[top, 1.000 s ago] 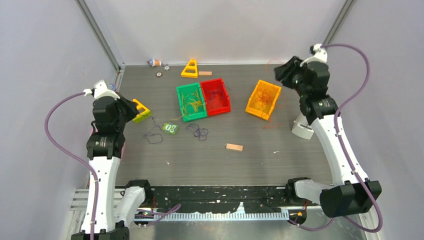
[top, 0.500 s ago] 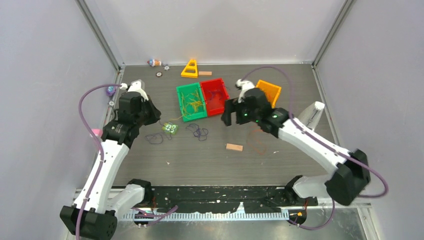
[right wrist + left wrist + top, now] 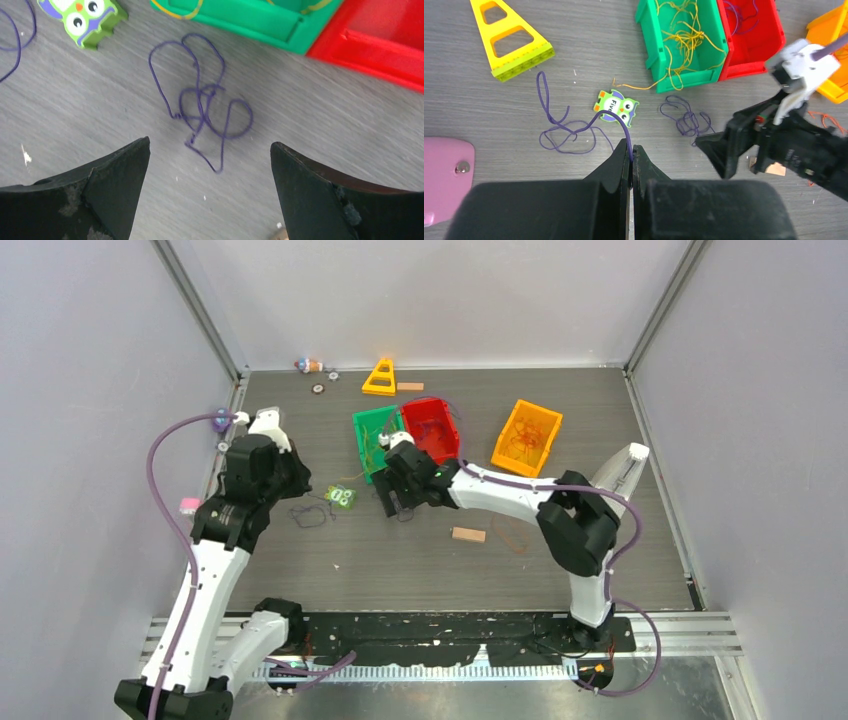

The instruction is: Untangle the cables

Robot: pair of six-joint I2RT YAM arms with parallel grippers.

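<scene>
My left gripper (image 3: 630,148) is shut on one end of a thin purple cable (image 3: 566,135); the rest of it lies in loops on the table by the owl tile. A second purple cable tangle (image 3: 202,107) lies on the table just ahead of my open right gripper (image 3: 210,150), which hovers over it with nothing between its fingers. In the top view the right gripper (image 3: 395,495) covers part of that tangle. Yellow cables (image 3: 684,35) fill the green bin (image 3: 368,430). The orange bin (image 3: 526,437) holds reddish cables, and one orange cable (image 3: 515,535) lies loose on the table.
A red bin (image 3: 432,428) stands beside the green one. The owl tile (image 3: 342,497) lies between the two purple cables. A yellow triangle (image 3: 509,37) and a pink piece (image 3: 444,175) lie at left, a wooden block (image 3: 468,534) at centre, and another yellow triangle (image 3: 381,377) at the back.
My right arm swung from the orange bin at the right across to the table's centre and its gripper opened wide. My left arm shifted right toward the owl tile, still shut.
</scene>
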